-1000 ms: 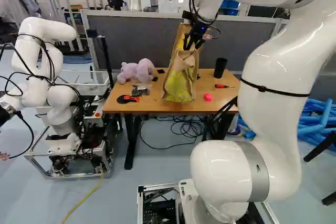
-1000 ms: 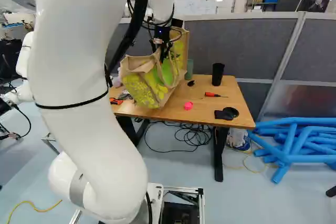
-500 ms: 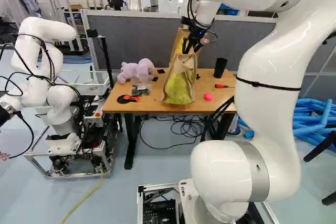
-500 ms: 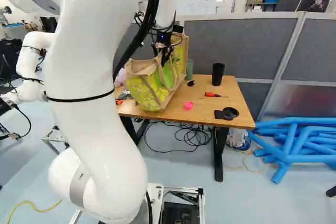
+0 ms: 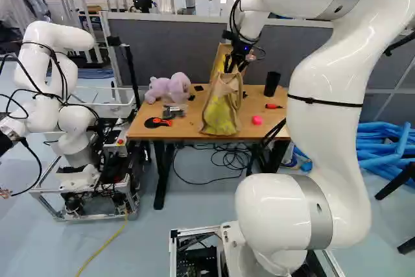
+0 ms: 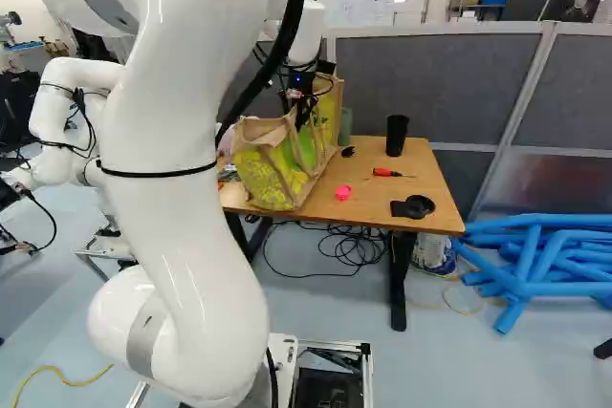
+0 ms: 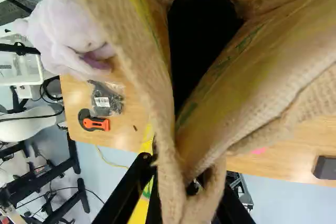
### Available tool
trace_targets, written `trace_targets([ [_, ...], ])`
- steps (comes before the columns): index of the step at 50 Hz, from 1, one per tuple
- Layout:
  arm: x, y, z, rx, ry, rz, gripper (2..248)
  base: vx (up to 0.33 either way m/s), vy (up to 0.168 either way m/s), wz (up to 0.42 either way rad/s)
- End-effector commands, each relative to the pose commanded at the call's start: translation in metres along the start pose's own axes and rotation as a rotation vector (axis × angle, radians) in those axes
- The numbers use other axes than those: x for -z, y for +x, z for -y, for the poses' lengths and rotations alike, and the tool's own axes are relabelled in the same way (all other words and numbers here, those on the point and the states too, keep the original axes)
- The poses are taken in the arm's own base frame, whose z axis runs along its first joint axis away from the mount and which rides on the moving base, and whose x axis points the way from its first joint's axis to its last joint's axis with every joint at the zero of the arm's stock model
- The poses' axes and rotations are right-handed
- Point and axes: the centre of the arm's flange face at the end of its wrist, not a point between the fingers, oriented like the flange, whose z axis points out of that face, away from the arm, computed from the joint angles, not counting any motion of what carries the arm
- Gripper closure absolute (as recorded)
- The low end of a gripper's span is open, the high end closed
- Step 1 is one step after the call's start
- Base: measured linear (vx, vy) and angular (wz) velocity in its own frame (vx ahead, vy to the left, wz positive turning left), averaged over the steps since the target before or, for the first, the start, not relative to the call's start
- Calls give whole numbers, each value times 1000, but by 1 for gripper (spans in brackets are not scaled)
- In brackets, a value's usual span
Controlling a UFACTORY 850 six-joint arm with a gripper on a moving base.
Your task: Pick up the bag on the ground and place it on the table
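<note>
A: Where's the bag (image 5: 222, 109)?
B: On the table (image 6: 426, 179), base down, mouth up, top edge a bit slumped.
A: Handling?
B: Woven, sack-like stuff. Reads soft and floppy, rough rather than slippery, not fragile. Probably light if empty; can't confirm what's inside, mouth is dark in the wrist view.
A: Where to hold it?
B: Rim (image 7: 167, 166) or handle (image 6: 293, 140), up top. Side walls would likely just fold in.
A: Gripper (image 5: 234, 67)?
B: At the bag's top. Fingers are closed on the cloth, pinching it between them. Pads hidden.
A: Step?
B: Looks like setting it down. Placing seems nearly done. Next should be opening the fingers to let go.
A: Risk?
B: A finger could snag the handle or loose cloth and drag or tip the bag.
A: Nearby?
B: Purple plush toy (image 5: 170, 87) and an orange-and-black tool (image 7: 95, 124) to one side. Pink object (image 6: 342, 193), red-handled screwdriver (image 6: 386, 172) and black cup (image 6: 397, 136) to the other. A sideways pull could sweep the bag into those.
</note>
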Motion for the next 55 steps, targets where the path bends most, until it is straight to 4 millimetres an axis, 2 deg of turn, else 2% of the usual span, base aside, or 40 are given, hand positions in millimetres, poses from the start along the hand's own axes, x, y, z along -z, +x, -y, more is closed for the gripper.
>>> trace_targets([
  [15, -13, 3, -4, -5, 1, 21, 229, 0, 0, 0],
  [16, -13, 3, -4, -5, 1, 21, 213, 0, 0, 0],
  [21, -13, 3, -4, -6, 1, 21, 213, 0, 0, 0],
  [22, -13, 3, -4, -6, 1, 21, 178, 0, 0, 0],
  [26, -13, 3, -4, -6, 1, 21, 178, 0, 0, 0],
  [27, -13, 3, -4, -6, 1, 21, 143, 0, 0, 0],
  [31, -13, 3, -4, -6, 1, 21, 143, 0, 0, 0],
  [32, -13, 3, -4, -6, 1, 21, 107, 0, 0, 0],
  [36, -13, 3, -3, -5, 1, 20, 107, 0, 0, 0],
  [37, -12, 2, -3, -5, 1, 19, 71, 0, 0, 0],
  [42, -6, 1, -2, -3, 1, 10, 71, 0, 0, 0],
  [43, -5, 1, -1, -2, 0, 8, 34, 0, 0, 0],
  [47, 1, 0, 0, 0, 0, -1, 34, 0, 0, 0],
  [48, 2, 0, 1, 1, 0, -3, 4, 0, 0, 0],
  [55, 12, -3, 3, 5, -1, -20, 3, 0, 0, 0],
])
